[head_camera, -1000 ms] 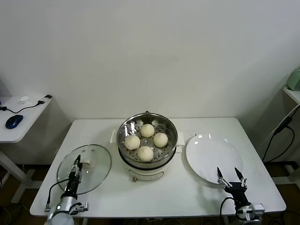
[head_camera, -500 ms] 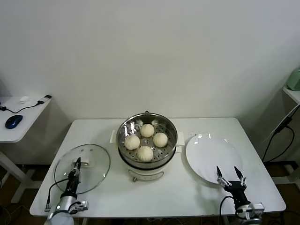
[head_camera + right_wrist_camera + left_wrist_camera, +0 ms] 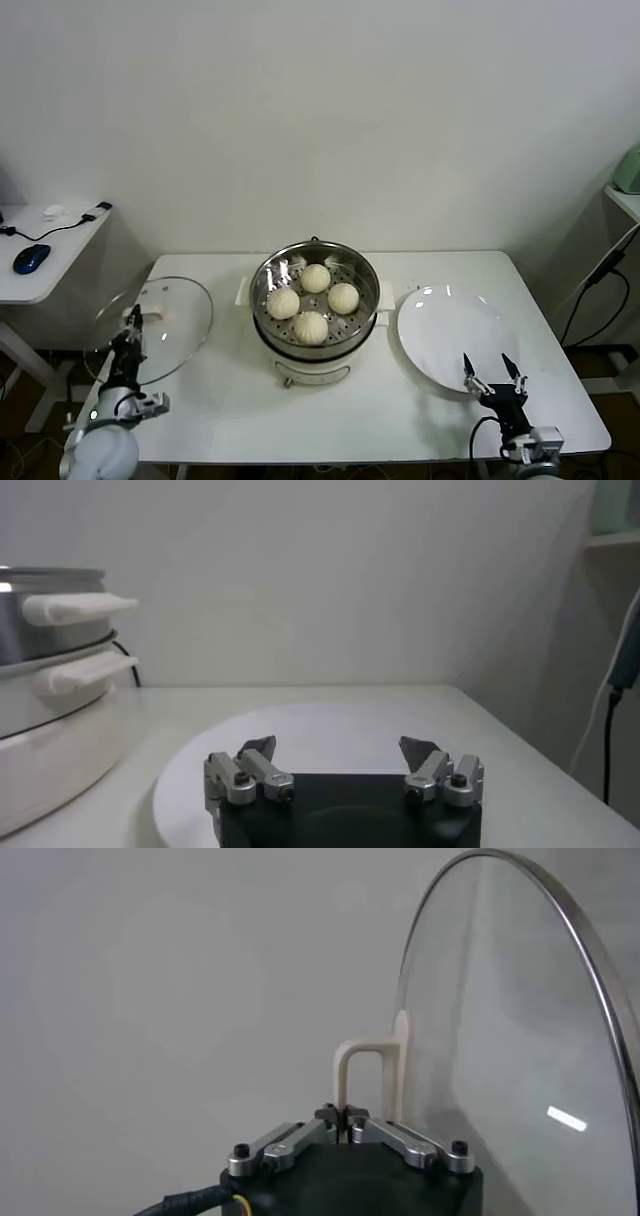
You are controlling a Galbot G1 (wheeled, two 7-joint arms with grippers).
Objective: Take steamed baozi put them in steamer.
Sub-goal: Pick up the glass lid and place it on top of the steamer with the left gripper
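Several cream-white steamed baozi [image 3: 311, 326] lie on the perforated tray inside the steel steamer [image 3: 366, 272] at the table's middle. My left gripper [image 3: 133, 318] is shut on the white handle [image 3: 365, 1063] of the round glass lid [image 3: 170, 320], which hangs tilted above the table's left edge, off the surface. In the left wrist view the fingertips [image 3: 343, 1113] pinch the handle's loop, with the lid's glass [image 3: 500, 1048] beside it. My right gripper [image 3: 492, 370] stands open and holds nothing at the front edge of the flat white plate [image 3: 440, 325]; the right wrist view shows that gripper [image 3: 338, 748] over the plate [image 3: 330, 725], the steamer [image 3: 50, 710] off to one side.
A small side table with a blue mouse [image 3: 29, 258] and a cable stands left of the main table, close to the lifted lid. At the far right a shelf holds a green object [image 3: 628, 168], and a black cable [image 3: 600, 280] hangs beside it.
My left gripper closed on the lid's handle, lifted the lid off the table and carried it left, tilting it only slightly. The right arm and the baozi stayed put.
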